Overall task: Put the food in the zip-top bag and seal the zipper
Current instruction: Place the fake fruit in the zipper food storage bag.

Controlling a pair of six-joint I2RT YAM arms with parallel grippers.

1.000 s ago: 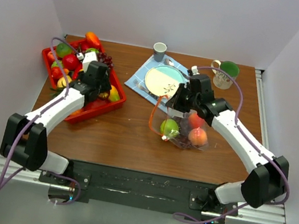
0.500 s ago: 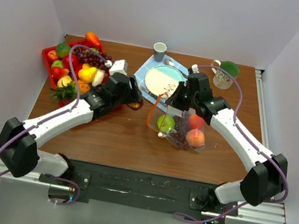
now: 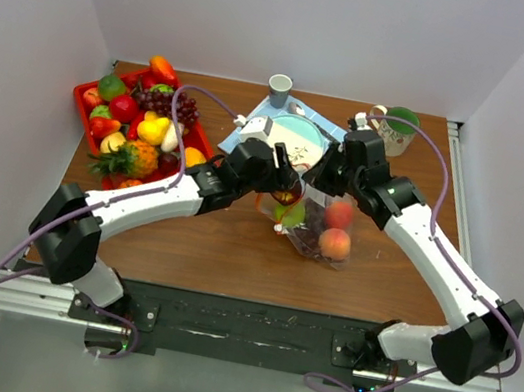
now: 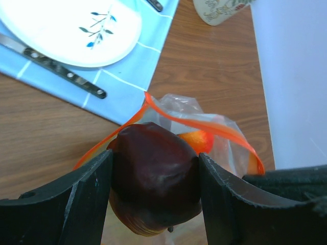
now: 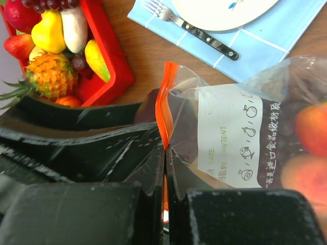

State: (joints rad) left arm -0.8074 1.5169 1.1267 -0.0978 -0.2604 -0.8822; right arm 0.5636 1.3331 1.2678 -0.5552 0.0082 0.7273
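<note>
Wooden table (image 3: 214, 238), red tray (image 5: 118, 69), blue napkin (image 4: 133, 81), mug (image 3: 395, 130)

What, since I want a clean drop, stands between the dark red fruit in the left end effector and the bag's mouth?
Nothing visible does. The left end effector holds the dark red fruit at the mouth of the zip-top bag, whose zipper the right end effector pinches open.

You have a wooden table (image 3: 212, 248), a red tray (image 5: 111, 57) at back left, a blue napkin (image 4: 130, 76) under your white leaf-print plate (image 4: 66, 25), a fork (image 5: 194, 32) beside the plate, a small cup (image 3: 279, 87) behind, a green mug (image 3: 400, 122) at back right.
</note>
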